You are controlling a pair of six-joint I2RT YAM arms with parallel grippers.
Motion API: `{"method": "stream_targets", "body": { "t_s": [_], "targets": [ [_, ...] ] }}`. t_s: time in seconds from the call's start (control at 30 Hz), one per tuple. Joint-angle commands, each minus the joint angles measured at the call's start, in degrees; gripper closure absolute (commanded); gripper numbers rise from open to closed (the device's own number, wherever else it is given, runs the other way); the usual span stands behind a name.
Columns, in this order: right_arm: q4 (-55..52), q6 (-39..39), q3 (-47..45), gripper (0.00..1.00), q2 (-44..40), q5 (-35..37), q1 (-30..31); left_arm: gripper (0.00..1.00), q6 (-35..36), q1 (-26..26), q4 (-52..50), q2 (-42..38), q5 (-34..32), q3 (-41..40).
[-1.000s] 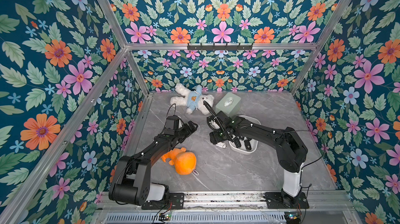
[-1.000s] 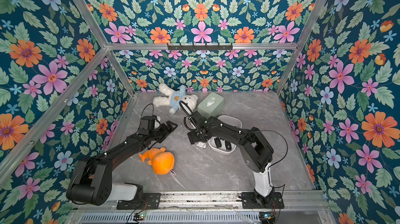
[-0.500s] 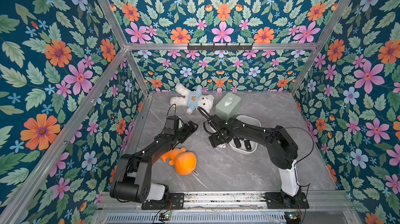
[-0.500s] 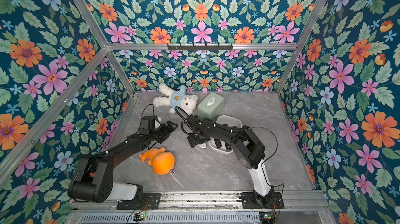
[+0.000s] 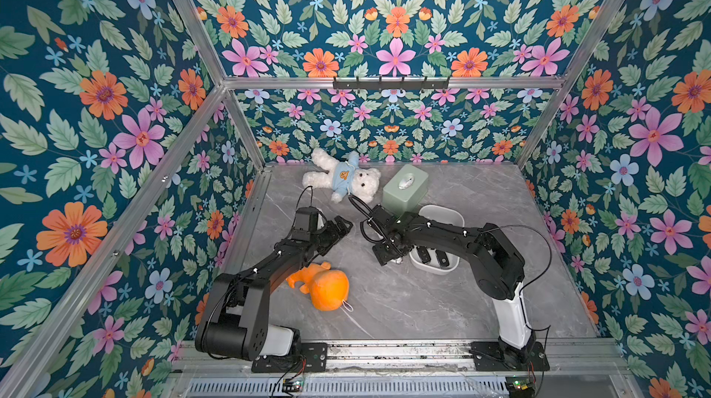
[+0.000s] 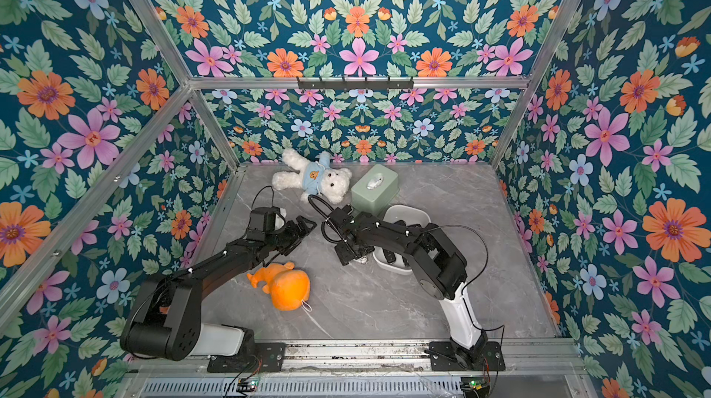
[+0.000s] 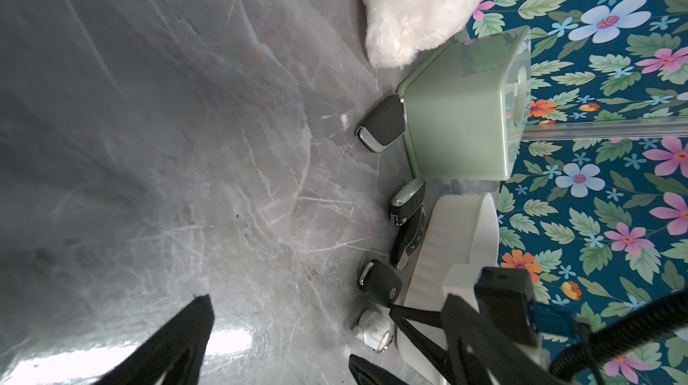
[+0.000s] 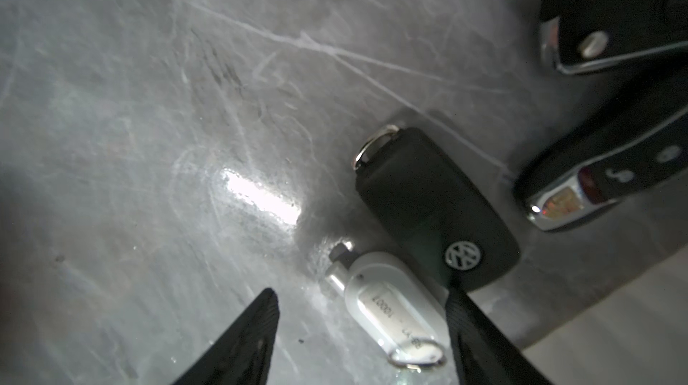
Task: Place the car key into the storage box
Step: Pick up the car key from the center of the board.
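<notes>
We find the right end effector open, its fingers straddling the white tag next to the black car key. The key lies on the worktop, just beside the storage box. The left end effector stands wide open, holding nothing

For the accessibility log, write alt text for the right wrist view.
The open right gripper hangs low over a grey marbled table, its fingers either side of a white key tag beside a black Volkswagen car key. Beyond lie a chrome-edged black key and a black fob with buttons; the white storage box edges one corner.
</notes>
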Motion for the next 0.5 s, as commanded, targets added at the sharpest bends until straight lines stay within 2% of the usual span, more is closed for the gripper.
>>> {"method": "stream_targets", "body": {
  "t_s": [0.0,0.47],
  "targets": [
    [-1.1,-0.7,-0.2,0.29,0.4,-0.9,0.4,0.01,-0.1,0.1,1.0,-0.2,0.3,-0.1],
    [-1.2,-0.2,-0.9,0.34,0.8,0.6,1.1,0.01,-0.4,0.2,1.2,-0.3,0.4,0.0]
  ]
}}
